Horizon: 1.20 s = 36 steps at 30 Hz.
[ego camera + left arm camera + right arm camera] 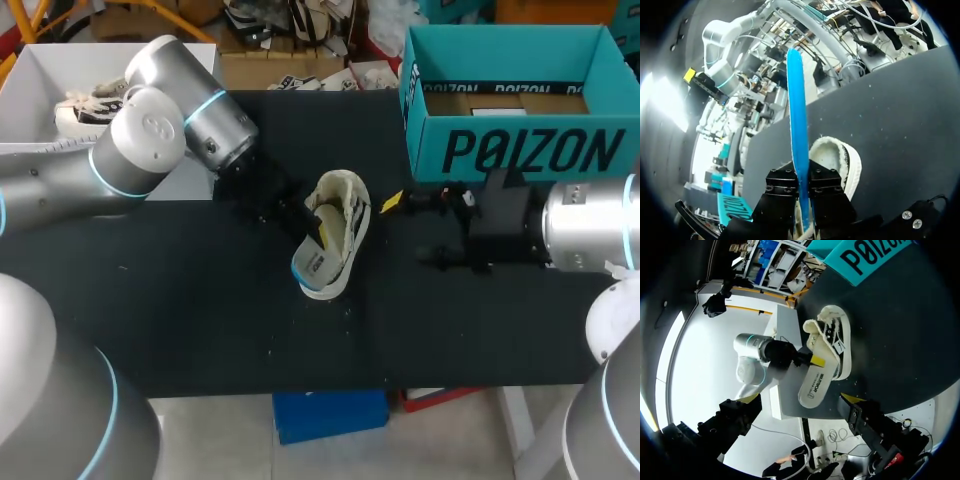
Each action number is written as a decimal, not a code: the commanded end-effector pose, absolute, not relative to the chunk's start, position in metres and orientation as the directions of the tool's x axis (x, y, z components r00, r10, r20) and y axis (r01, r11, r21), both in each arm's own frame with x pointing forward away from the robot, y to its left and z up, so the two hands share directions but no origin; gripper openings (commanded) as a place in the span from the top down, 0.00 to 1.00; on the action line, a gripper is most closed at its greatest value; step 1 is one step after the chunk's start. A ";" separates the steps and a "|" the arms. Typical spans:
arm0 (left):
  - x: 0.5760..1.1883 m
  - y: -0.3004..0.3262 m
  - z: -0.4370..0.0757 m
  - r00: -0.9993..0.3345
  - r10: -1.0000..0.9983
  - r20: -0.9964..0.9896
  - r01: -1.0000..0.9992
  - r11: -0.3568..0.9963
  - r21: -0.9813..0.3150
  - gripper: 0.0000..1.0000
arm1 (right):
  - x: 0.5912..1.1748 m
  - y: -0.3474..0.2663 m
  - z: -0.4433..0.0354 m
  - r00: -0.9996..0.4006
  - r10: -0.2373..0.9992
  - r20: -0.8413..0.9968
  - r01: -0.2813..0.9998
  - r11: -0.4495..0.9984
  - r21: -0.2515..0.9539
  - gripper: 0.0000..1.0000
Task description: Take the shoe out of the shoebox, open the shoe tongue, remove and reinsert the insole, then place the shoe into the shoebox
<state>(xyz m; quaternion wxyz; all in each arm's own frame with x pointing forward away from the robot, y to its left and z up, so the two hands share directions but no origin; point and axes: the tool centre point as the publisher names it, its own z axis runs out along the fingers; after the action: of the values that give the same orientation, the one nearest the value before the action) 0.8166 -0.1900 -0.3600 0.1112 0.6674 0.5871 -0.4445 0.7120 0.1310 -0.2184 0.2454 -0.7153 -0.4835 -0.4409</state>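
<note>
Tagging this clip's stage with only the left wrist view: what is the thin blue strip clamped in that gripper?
Observer: A flat shoe insole, edge-on to you. The right wrist view shows its pale printed face, pinched in the left gripper.
Reviewer: Is the box free?
Observer: Yes. The head view shows the open teal cardboard shoebox holding no shoe.
Reviewer: And the other arm?
Observer: The right gripper is open, holding nothing.

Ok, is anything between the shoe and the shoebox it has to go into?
Only the right gripper, open, beside the shoe on the side towards the shoebox. Nothing else visible stands between them.
</note>
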 end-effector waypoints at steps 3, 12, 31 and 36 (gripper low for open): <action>0.822 -0.196 -0.365 -0.086 0.688 -0.721 0.883 -0.283 -0.375 1.00 | 0.712 0.132 -0.218 0.145 0.476 0.868 0.908 -0.412 0.075 0.00; 0.835 -0.199 -0.372 -0.097 0.703 -0.704 0.891 -0.254 -0.377 1.00 | 0.712 0.132 -0.218 0.145 0.476 0.868 0.908 -0.412 0.075 0.00; 0.837 -0.193 -0.369 -0.128 0.700 -0.702 0.900 -0.216 -0.379 0.45 | 0.712 0.132 -0.218 0.145 0.476 0.868 0.908 -0.412 0.075 0.00; 0.820 -0.182 -0.366 -0.125 0.701 -0.702 0.894 -0.227 -0.386 0.42 | 0.712 0.132 -0.218 0.145 0.476 0.868 0.908 -0.412 0.075 0.00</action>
<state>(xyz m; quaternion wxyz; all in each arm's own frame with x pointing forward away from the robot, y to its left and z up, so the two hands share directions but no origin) 0.8300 -0.1909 -0.3695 0.1052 0.6523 0.6086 -0.4393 0.7120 0.1311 -0.2184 0.2453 -0.7154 -0.4835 -0.4408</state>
